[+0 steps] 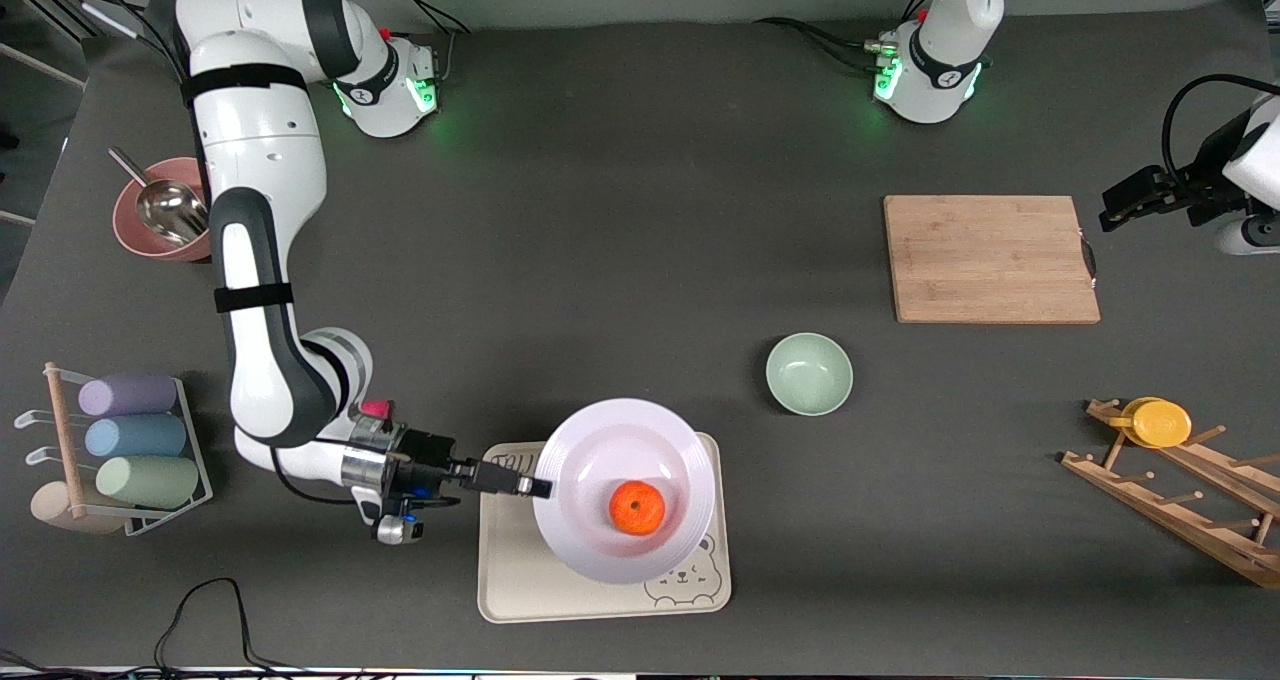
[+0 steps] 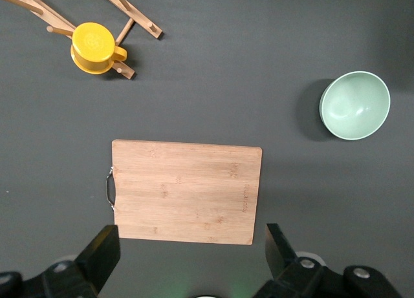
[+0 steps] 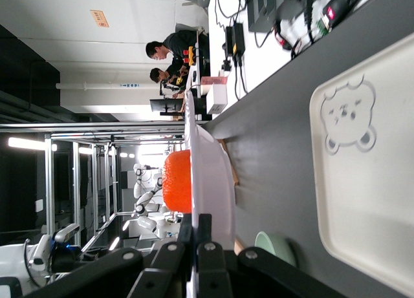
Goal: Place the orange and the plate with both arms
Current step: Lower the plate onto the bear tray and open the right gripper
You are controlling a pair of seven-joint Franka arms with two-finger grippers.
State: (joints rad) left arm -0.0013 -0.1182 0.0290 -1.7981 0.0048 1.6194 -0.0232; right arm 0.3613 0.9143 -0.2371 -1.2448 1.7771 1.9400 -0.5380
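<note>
The plate (image 1: 625, 485) is pale lavender-white and carries the orange (image 1: 637, 508) in its centre. My right gripper (image 1: 540, 487) is shut on the plate's rim at the edge toward the right arm's end, holding it over the cream bear-printed tray (image 1: 690, 590). In the right wrist view the plate (image 3: 210, 175) shows edge-on between my shut fingers (image 3: 196, 230), with the orange (image 3: 176, 181) on it and a gap to the tray (image 3: 375, 181). My left gripper (image 1: 1110, 212) is open and empty, up over the table by the cutting board; it also shows in the left wrist view (image 2: 191, 253).
A wooden cutting board (image 1: 990, 258) (image 2: 186, 189) lies toward the left arm's end. A pale green bowl (image 1: 809, 373) (image 2: 356, 105) sits mid-table. A wooden rack with a yellow cup (image 1: 1160, 423) and a pink bowl with a scoop (image 1: 160, 210) stand at the table's ends, and a cup rack (image 1: 130, 435).
</note>
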